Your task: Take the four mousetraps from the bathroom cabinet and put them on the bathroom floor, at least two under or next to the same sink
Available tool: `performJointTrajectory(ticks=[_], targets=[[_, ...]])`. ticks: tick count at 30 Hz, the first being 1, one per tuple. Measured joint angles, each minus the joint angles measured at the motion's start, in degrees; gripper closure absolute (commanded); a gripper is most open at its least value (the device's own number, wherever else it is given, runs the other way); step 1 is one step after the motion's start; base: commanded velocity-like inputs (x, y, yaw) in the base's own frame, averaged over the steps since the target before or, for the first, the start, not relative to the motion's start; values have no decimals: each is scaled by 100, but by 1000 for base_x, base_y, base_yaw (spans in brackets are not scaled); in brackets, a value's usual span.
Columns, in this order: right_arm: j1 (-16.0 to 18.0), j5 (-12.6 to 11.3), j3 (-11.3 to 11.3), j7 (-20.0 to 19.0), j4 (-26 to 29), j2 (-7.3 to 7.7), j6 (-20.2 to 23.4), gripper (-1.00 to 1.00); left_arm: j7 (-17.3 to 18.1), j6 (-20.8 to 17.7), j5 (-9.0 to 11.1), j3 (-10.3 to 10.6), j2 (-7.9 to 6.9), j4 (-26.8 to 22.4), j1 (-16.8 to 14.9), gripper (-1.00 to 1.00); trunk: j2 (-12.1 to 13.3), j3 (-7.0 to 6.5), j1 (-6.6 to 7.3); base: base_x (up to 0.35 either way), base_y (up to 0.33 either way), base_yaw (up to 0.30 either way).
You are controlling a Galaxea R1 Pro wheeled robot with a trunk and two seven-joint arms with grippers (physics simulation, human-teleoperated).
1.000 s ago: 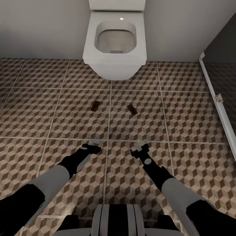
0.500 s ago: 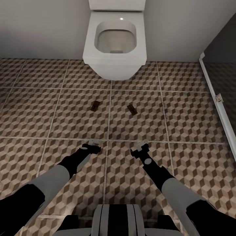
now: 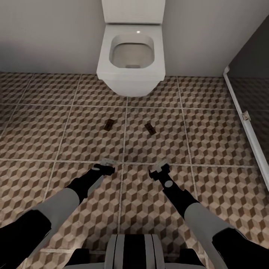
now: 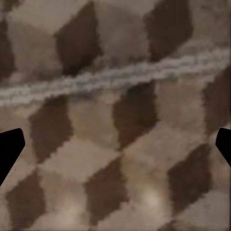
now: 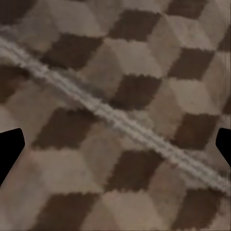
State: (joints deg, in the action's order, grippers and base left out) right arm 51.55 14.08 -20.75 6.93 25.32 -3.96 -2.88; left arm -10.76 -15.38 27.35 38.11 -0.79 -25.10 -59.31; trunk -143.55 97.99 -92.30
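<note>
Two mousetraps lie flat on the cube-pattern bathroom floor [image 3: 45,130] in front of the toilet: one [image 3: 109,124] to the left, the other [image 3: 150,128] to the right, about a tile's width apart. My left gripper [image 3: 107,163] hangs low over the floor short of the left trap, open and holding nothing. My right gripper [image 3: 161,166] hangs the same way short of the right trap, also open. Both wrist views look straight down at floor tiles [image 4: 115,144] and a grout line [image 5: 120,122], with dark fingertips [image 4: 9,147] at the picture edges. The cabinet is out of view.
A white toilet [image 3: 131,56] stands against the grey back wall, just beyond the traps. A dark glass panel with a white frame [image 3: 244,119] runs along the right side. Open floor spreads to the left and right of my arms.
The whole head view has shifted: toilet and traps sit lower and farther in the picture, so the camera moved. Both grippers keep their pose, open.
</note>
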Motion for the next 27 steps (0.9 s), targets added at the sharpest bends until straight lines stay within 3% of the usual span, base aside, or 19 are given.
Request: performJointTrajectory(ticks=[24,27], targets=[[0,-4,0,-12,1,11,-216,-100,8,6,1,8,-6,6,0,-100,32,-532,62,0,0,0],[0,-4,0,-12,0,18,-221,-100,9,11,3,8,-7,10,0,-100,151,-586,127,0,0,0]])
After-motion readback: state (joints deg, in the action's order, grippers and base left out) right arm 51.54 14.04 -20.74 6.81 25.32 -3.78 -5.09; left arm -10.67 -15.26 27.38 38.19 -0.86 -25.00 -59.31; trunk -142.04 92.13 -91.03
